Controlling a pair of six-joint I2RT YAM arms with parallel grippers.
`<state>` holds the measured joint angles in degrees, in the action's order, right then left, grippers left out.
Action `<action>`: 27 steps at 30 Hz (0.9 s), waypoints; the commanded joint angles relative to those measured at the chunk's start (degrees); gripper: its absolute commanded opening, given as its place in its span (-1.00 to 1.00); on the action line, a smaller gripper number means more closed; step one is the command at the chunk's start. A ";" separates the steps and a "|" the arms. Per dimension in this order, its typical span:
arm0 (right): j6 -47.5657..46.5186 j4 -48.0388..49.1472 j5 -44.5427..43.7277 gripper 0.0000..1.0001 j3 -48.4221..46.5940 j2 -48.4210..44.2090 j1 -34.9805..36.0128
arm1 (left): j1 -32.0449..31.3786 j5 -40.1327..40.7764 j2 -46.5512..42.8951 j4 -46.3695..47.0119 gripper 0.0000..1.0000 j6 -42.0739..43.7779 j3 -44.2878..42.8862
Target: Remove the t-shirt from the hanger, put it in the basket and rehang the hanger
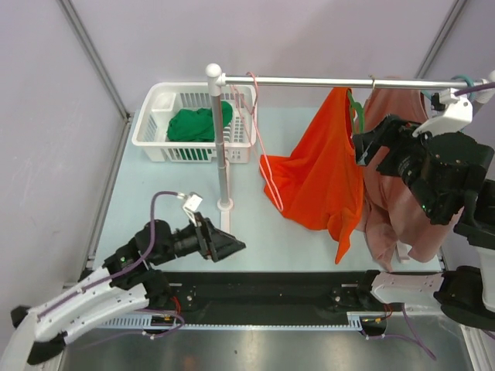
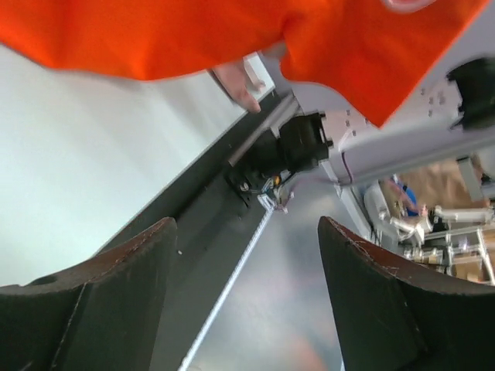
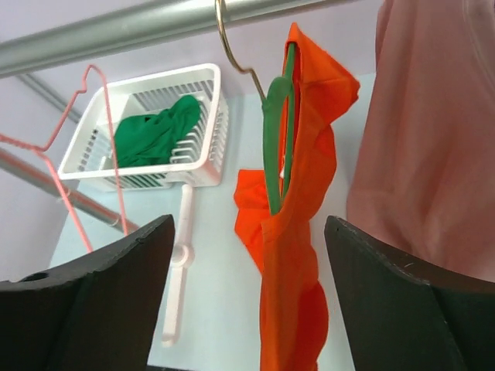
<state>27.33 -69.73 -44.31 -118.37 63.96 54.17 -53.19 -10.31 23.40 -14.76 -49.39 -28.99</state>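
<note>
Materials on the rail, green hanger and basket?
Rail: metal by the look, silvery and smooth, with a long highlight. Green hanger: likely glossy plastic, uniform colour with a soft sheen; its thin hook looks like wire. Basket: white moulded plastic, slatted walls, fairly matte.

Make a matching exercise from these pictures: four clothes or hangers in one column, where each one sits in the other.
1 orange t-shirt
2 green cloth
3 pink wire hanger
4 pink shirt

A in the white basket
B bare on the rail
C on the green hanger
D rightmost on the rail

Pairs: 1-C, 2-A, 3-B, 4-D
</note>
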 commanded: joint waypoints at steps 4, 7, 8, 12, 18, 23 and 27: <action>-8.43 -1.02 2.98 0.54 -7.05 8.63 -8.45 | -23.34 19.96 11.57 10.97 0.57 2.63 -5.55; -10.01 -0.41 8.44 0.39 -6.70 10.48 -13.91 | -29.68 23.83 16.32 14.50 0.57 3.24 -6.33; -10.54 0.99 8.89 0.36 -4.96 10.13 -14.61 | -32.22 25.93 18.85 14.50 0.57 4.03 -7.38; -12.21 5.21 9.68 -0.02 0.22 8.29 -16.46 | -34.88 25.78 24.66 14.50 0.58 4.39 -9.76; -13.18 8.91 11.00 -0.28 5.06 6.79 -17.96 | -36.28 24.37 28.98 18.37 0.58 4.30 -10.29; -14.94 12.60 11.71 -0.72 8.23 5.56 -19.45 | -36.37 24.80 28.46 18.11 0.58 4.38 -10.38; -15.99 14.97 12.06 -0.91 9.47 4.33 -20.51 | -36.37 25.25 28.11 16.52 0.58 4.21 -11.08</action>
<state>13.61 -59.83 -32.91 -109.49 69.97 34.85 -89.17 13.61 52.47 0.93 -46.04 -36.99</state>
